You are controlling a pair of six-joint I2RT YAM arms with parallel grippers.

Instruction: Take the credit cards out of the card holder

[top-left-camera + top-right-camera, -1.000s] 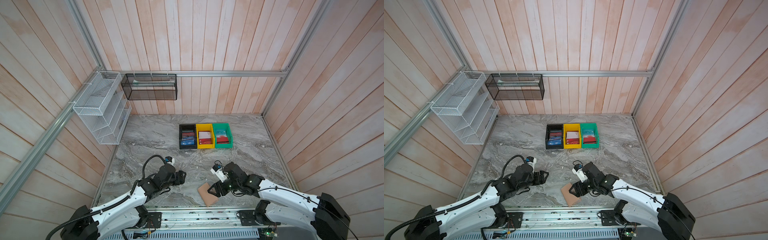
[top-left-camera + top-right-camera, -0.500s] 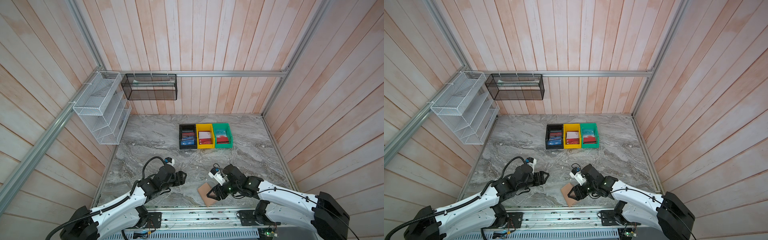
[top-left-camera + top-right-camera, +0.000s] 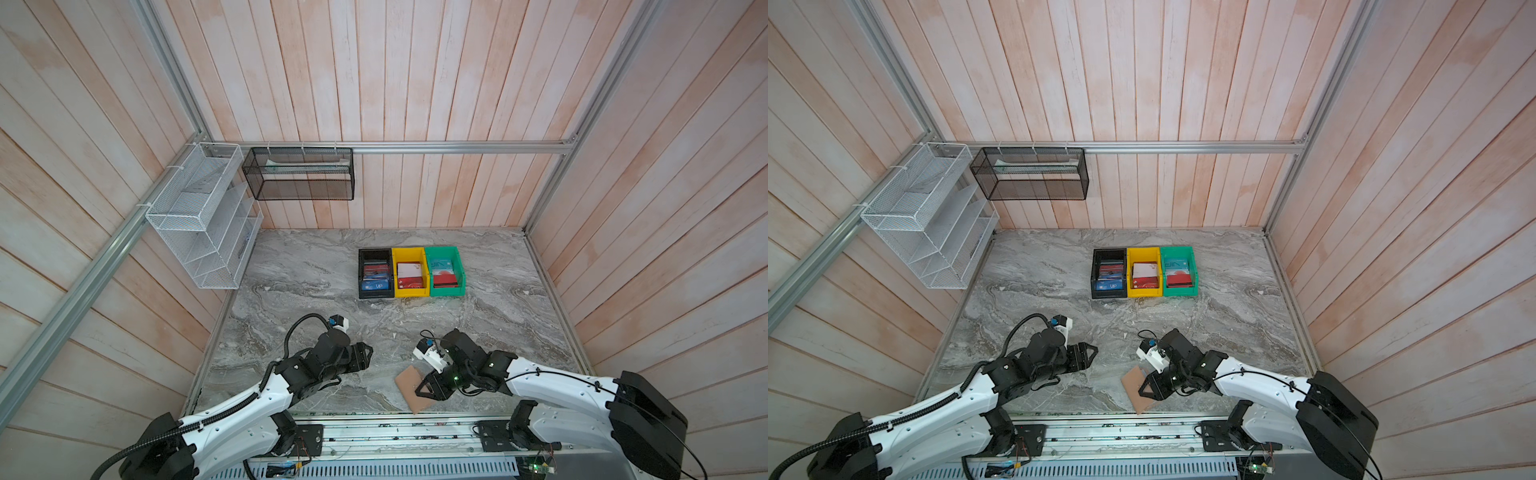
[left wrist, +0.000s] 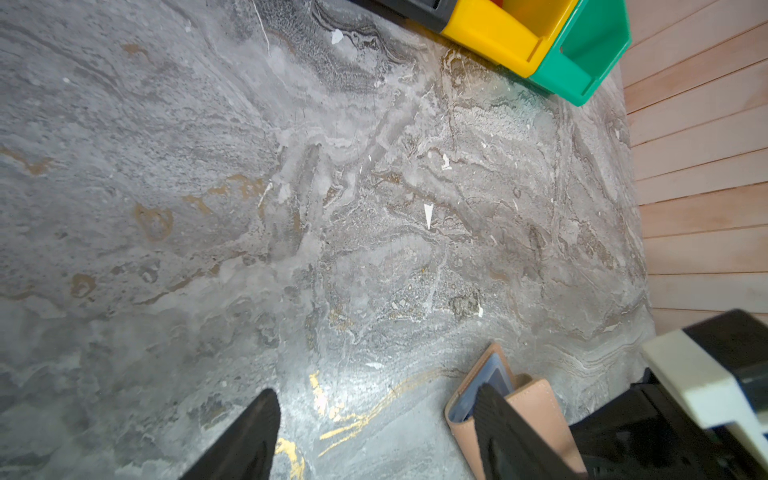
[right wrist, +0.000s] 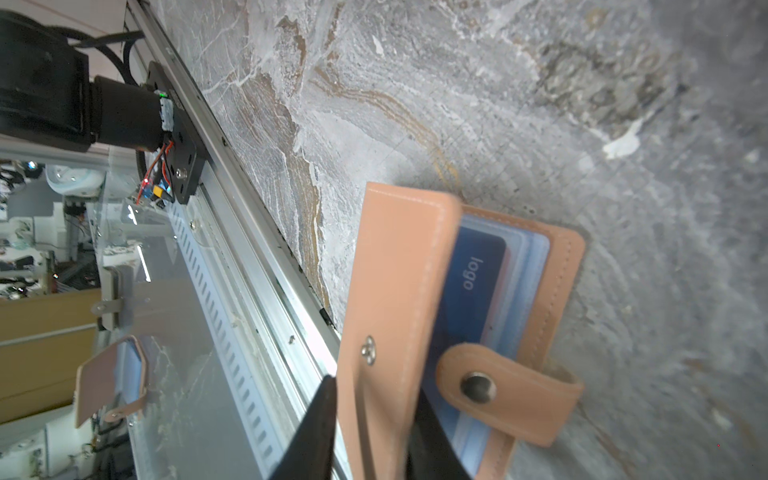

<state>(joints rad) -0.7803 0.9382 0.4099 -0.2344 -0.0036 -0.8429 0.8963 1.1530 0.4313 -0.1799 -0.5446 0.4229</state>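
Observation:
The tan card holder (image 3: pixel 408 384) (image 3: pixel 1133 386) lies near the table's front edge, its snap tab (image 5: pixel 507 388) undone. My right gripper (image 3: pixel 424 388) (image 5: pixel 374 415) is closing on its top cover (image 5: pixel 399 270), one finger outside and one inside, and the cover is lifted off the clear sleeve pages. A blue credit card (image 5: pixel 469 291) with white lettering shows in the top sleeve; any other credit cards are hidden. My left gripper (image 3: pixel 368 353) (image 4: pixel 376 392) hovers open to the left of the holder (image 4: pixel 536 411), with nothing between its fingers.
Black (image 3: pixel 360 274), yellow (image 3: pixel 411 293) and green (image 3: pixel 446 292) bins holding cards stand in a row at mid-table. A white wire rack (image 3: pixel 199 216) and a black mesh basket (image 3: pixel 299 174) hang on the walls. The metal front rail (image 3: pixel 395 419) runs just beside the holder.
My right gripper has narrowed from open and is closing on the holder's cover, shifting slightly toward the front edge. The left arm has barely moved.

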